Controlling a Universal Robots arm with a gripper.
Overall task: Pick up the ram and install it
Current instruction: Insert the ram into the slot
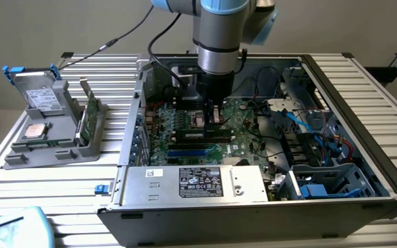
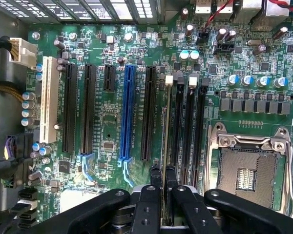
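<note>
My gripper (image 1: 212, 118) reaches down into the open computer case (image 1: 384, 155), over the green motherboard (image 1: 184, 124). In the wrist view the gripper (image 2: 163, 181) is shut on the ram (image 2: 164, 136), a thin stick seen edge-on. The ram runs in line with the first of the black memory slots (image 2: 177, 131), whose white latch (image 2: 169, 79) sits at its far end. Whether the stick is seated in the slot or just above it I cannot tell.
A grey holder (image 1: 81, 150) outside the case, at the exterior view's left, carries a boxy drive (image 1: 43, 97), a square silver chip (image 1: 34, 132) and an upright green board (image 1: 90, 116). The power supply (image 1: 192, 182) fills the case's near side. An open processor socket (image 2: 244, 170) lies beside the memory slots.
</note>
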